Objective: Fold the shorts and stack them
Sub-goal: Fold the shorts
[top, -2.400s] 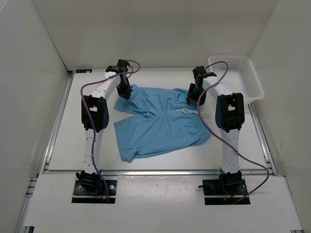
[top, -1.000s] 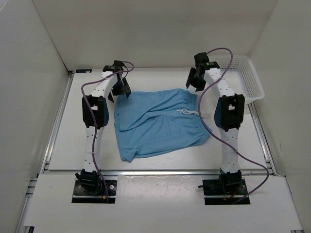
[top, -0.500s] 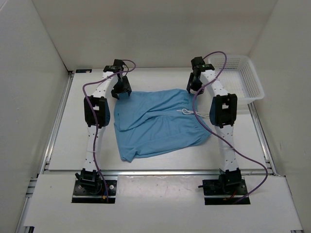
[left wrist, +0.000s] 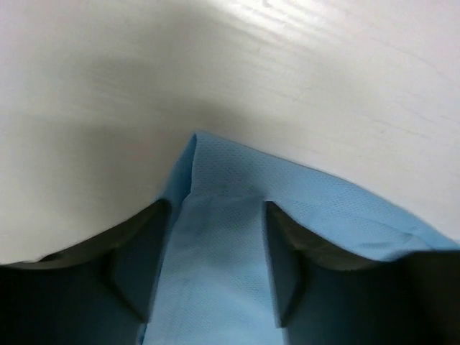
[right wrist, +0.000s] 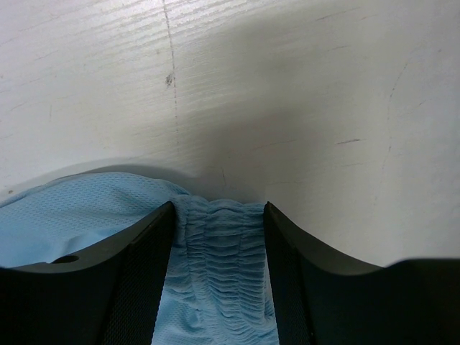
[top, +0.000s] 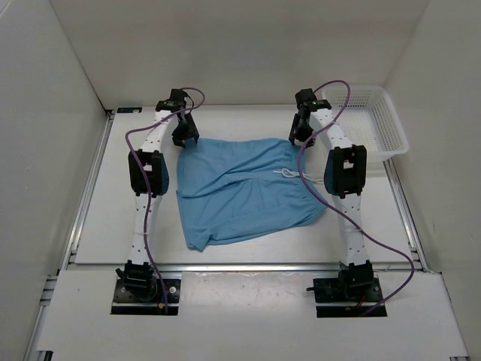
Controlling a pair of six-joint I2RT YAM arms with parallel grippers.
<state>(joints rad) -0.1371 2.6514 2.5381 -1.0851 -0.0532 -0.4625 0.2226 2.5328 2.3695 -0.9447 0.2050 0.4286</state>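
Note:
The light blue shorts (top: 244,188) lie spread flat on the white table, waistband and white drawstring (top: 289,174) to the right. My left gripper (top: 185,137) is at the far left corner; in the left wrist view a strip of the shorts (left wrist: 215,251) fills the gap between its fingers (left wrist: 140,266) and my left gripper (left wrist: 212,215) is closing on it. My right gripper (top: 301,135) is at the far right corner, and in the right wrist view my right gripper (right wrist: 219,215) is part open around the gathered waistband (right wrist: 219,259).
A white mesh basket (top: 372,120) stands at the far right of the table. The white enclosure walls stand close behind both grippers. The table's near edge (top: 240,265) runs in front of the arm bases.
The shorts' far left leg was drawn in, so the far edge now runs straight. Both grippers lifted off, came down on the two far corners, and their fingers narrowed onto the fabric.

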